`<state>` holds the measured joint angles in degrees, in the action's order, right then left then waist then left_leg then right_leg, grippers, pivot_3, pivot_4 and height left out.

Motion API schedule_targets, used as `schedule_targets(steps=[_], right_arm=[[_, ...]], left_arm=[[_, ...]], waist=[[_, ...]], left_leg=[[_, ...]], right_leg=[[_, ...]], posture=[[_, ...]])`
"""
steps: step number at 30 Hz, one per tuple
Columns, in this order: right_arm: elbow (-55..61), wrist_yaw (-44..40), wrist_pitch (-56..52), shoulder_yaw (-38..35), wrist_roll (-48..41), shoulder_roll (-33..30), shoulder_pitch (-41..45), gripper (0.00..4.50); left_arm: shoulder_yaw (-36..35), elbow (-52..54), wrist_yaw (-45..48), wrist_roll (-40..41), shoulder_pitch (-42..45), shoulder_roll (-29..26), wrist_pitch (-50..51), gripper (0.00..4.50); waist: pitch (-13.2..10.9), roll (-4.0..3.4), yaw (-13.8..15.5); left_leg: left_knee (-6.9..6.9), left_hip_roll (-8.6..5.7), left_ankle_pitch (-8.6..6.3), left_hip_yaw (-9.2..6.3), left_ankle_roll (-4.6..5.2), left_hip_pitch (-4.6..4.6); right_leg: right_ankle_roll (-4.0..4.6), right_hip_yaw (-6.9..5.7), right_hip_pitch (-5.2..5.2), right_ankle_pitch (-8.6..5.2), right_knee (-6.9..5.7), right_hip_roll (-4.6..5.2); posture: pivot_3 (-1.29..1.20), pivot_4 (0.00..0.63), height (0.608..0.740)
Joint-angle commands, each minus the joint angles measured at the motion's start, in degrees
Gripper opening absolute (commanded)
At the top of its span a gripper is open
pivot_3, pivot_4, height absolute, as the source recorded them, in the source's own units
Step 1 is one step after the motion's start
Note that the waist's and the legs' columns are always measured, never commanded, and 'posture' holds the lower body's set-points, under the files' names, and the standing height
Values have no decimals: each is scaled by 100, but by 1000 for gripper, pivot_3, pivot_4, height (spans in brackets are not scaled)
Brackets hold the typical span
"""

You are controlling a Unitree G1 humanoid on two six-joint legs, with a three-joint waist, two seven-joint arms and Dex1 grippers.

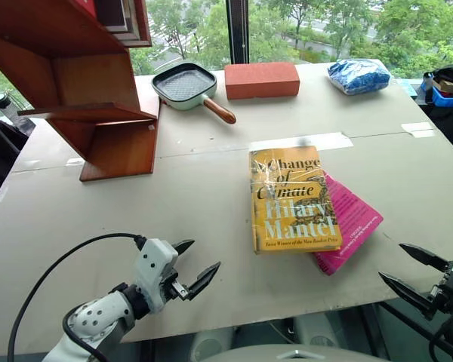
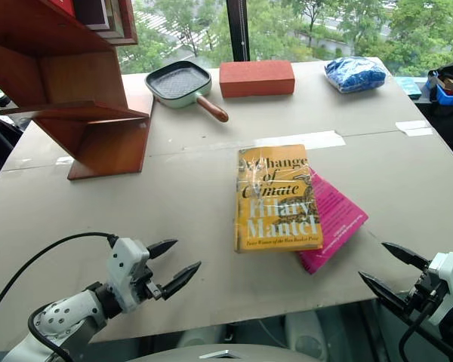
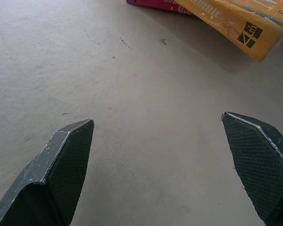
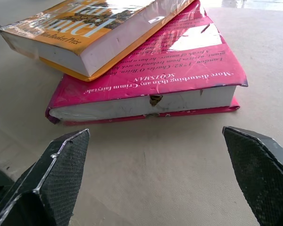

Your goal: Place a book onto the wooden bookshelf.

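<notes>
While the book [image 1: 293, 199] lay at the centre of the table [image 1: 136, 204], partly atop a pink book [image 1: 353, 223], the wooden bookshelf [image 1: 90, 90] stood at the upper left. At lower left the left claw [image 1: 195, 265] hovered with fingers spread wide, empty. At lower right the right claw [image 1: 411, 276] gaped empty too, facing the books.
</notes>
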<state>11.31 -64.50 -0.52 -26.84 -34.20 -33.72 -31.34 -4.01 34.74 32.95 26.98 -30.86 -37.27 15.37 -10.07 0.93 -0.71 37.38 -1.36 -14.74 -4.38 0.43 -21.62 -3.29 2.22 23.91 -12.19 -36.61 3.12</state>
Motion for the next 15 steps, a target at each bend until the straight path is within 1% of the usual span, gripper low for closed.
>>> schedule_targets(steps=[1, 4, 8, 12, 15], right_arm=[[-253, -139, 244, -130, 7, -89, 196, 4500], [-468, -183, 339, -174, 16, -106, 373, 4500], [-585, -199, 413, -222, 27, -142, 464, 4500], [-563, -246, 363, -365, -62, -285, 450, 4500], [-447, -438, 348, -473, -233, -366, 365, 4500]], left_arm=[[-60, -217, 242, -168, -100, 129, -461, 4460], [-104, -717, 611, -264, -300, 312, -1094, 4460], [-125, -897, 766, -383, -279, 425, -1376, 4460], [-156, -852, 816, -374, -221, 460, -1374, 4460], [-232, -762, 986, 23, -109, 401, -1078, 4460]], waist=[[0, 1, 7], [1, 0, -19], [0, 2, 5], [-1, 3, 9], [-1, 2, 10]], left_leg=[[1, 0, 0, 0, 0, 0], [1, 0, -1, 11, 0, -2], [-2, 3, -3, 11, 1, -3], [1, 2, -3, 13, 1, -4], [1, 2, -3, 12, 1, -4]], right_leg=[[0, 0, 0, 0, 0, 1], [0, 6, -9, 0, 0, 1], [0, 5, -8, -1, 0, -2], [0, 6, -9, 0, 0, 0], [0, 5, -9, 0, 0, -1]], posture=[[0, 150, 740], [0, 150, 740], [0, 150, 740], [0, 150, 740], [0, 150, 740]])
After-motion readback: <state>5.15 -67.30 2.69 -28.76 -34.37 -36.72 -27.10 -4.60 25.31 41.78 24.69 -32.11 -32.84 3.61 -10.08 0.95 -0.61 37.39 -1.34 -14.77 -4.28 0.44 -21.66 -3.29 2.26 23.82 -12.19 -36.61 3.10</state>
